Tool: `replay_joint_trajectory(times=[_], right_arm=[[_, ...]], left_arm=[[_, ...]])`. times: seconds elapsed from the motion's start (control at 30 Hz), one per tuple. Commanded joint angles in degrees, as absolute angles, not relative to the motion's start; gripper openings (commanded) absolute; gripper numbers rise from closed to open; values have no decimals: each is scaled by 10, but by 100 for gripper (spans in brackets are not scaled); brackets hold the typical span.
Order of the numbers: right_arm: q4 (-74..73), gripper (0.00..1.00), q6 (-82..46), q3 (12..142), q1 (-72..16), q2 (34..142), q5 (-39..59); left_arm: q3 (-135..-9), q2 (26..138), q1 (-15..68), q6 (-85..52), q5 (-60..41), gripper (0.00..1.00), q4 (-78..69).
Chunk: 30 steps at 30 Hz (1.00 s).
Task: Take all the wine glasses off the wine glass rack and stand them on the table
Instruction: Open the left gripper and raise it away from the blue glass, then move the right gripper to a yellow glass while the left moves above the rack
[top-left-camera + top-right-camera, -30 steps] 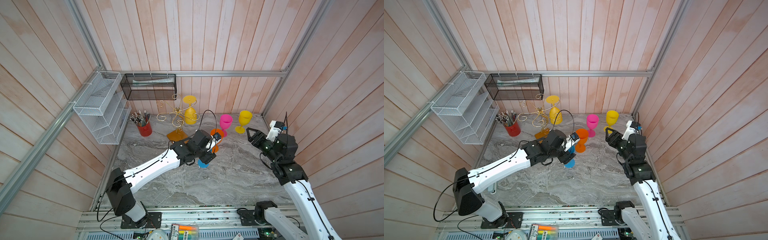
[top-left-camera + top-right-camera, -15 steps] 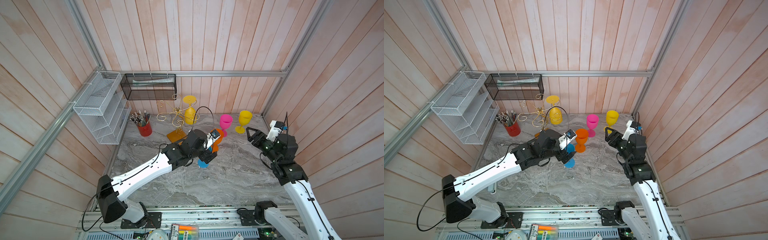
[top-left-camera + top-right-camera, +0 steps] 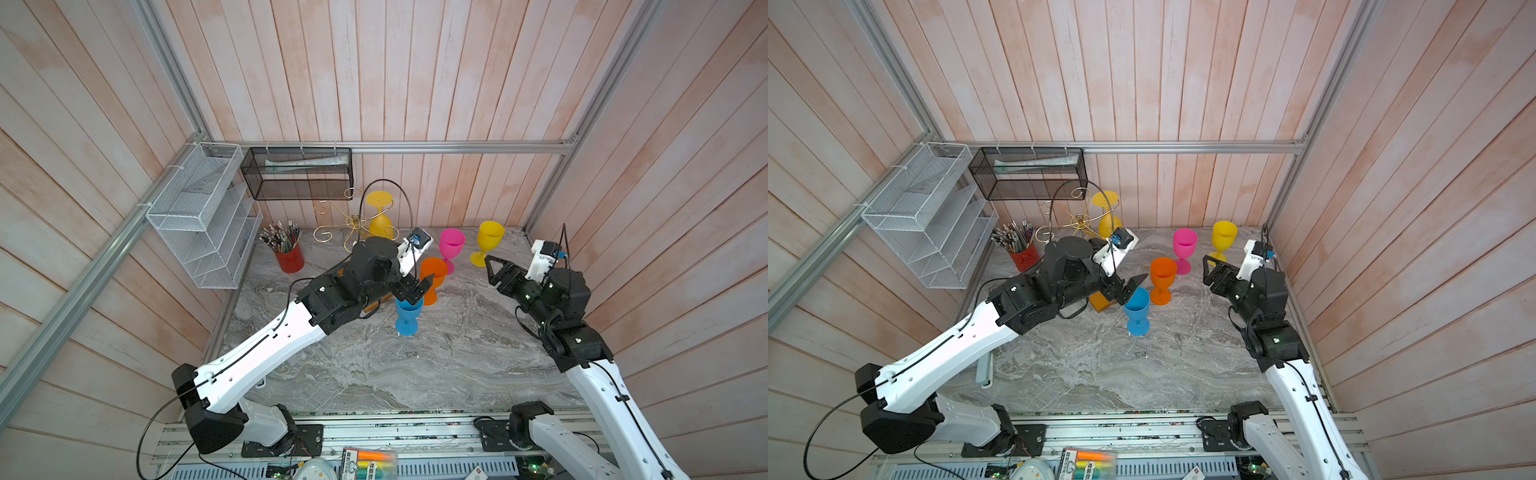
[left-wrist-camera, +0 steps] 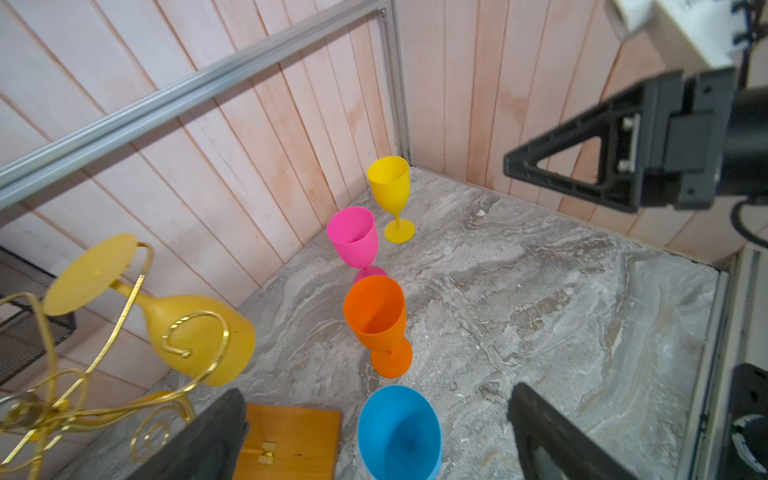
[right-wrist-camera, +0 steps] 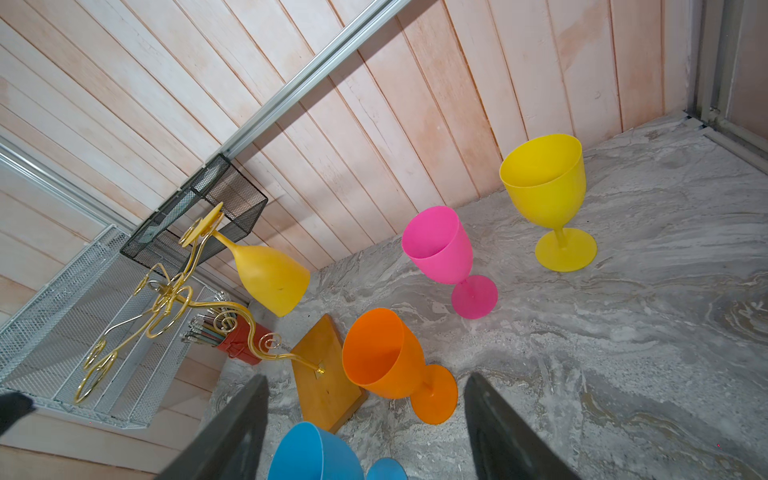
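1. The amber wine glass [image 3: 380, 227] hangs upside down, foot hooked in a scroll arm of the wine glass rack [image 3: 354, 219]. It's back past the left tool [image 3: 413, 289] and off to the side of its jaws, not between them.
2. The left tool is spread as wide as it goes and holds nothing. The blue glass [image 3: 408, 312] sits right under it, with the orange glass [image 3: 434, 270] just beside.
3. The right tool [image 3: 496, 270] is open too, empty, and well apart from the rack.
4. Swinging the left tool rackward could clip the blue or orange glass and topple it.
5. Yanking instead of sliding the foot out along the wire would likely tip that light rack. The wrist cable [image 3: 410, 212] looping over the glass could also snag a curl.
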<state>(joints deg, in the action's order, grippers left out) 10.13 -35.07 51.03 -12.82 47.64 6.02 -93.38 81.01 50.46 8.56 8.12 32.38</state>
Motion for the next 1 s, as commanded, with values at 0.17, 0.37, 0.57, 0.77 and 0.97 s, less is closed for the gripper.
replay_joint_trajectory(times=[0.17, 0.37, 0.57, 0.77, 0.97], right_arm=[[69, 75, -290, 534, -207, 493, -2], [36, 73, -242, 540, -277, 510, -25], [8, 72, -232, 557, -308, 555, -9], [-8, 70, -275, 635, -308, 665, 41], [-13, 68, -299, 715, -308, 750, 79]], left_arm=[[-1055, 865, 434, 21, 113, 100, 396], [-1123, 896, 361, -19, 98, 99, 422], [-1138, 905, 310, -41, 75, 95, 440], [-1078, 872, 306, -26, 94, 94, 450], [-1000, 824, 306, 0, 111, 94, 459]])
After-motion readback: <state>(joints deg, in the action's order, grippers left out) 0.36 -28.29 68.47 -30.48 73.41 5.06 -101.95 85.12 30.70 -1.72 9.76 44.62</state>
